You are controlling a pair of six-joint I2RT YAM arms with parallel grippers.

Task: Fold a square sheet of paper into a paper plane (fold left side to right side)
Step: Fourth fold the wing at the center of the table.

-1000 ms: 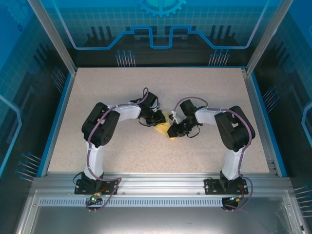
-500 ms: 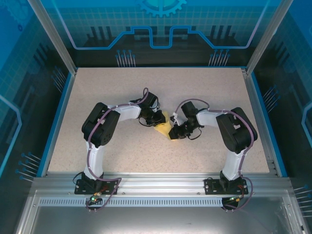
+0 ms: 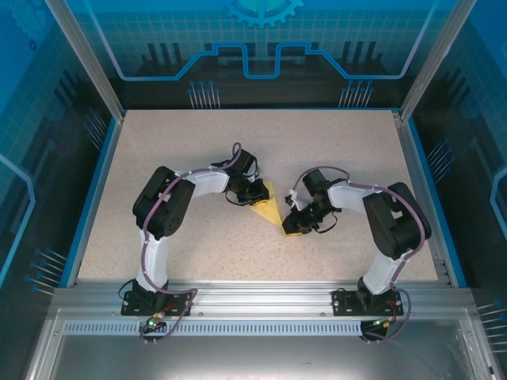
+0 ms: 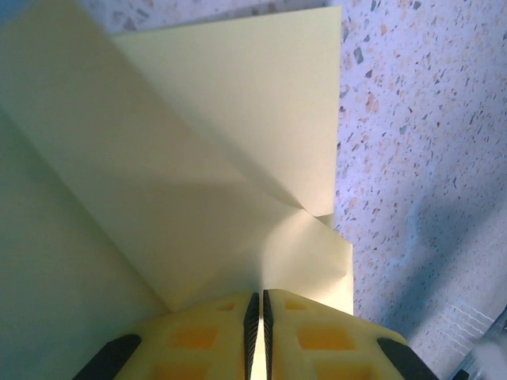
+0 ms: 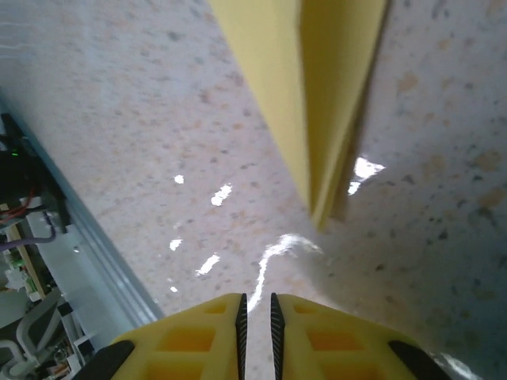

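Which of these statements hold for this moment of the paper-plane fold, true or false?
1. The yellow paper is a flat unfolded square. False: it is a folded wedge with creases.
2. The left gripper is shut, its tips at the paper. True.
3. The right gripper stands wide open. False: it is shut.
4. The right gripper holds the paper's tip. False: the tip lies on the table, ahead of it, apart.
5. The paper lies near the table's middle. True.
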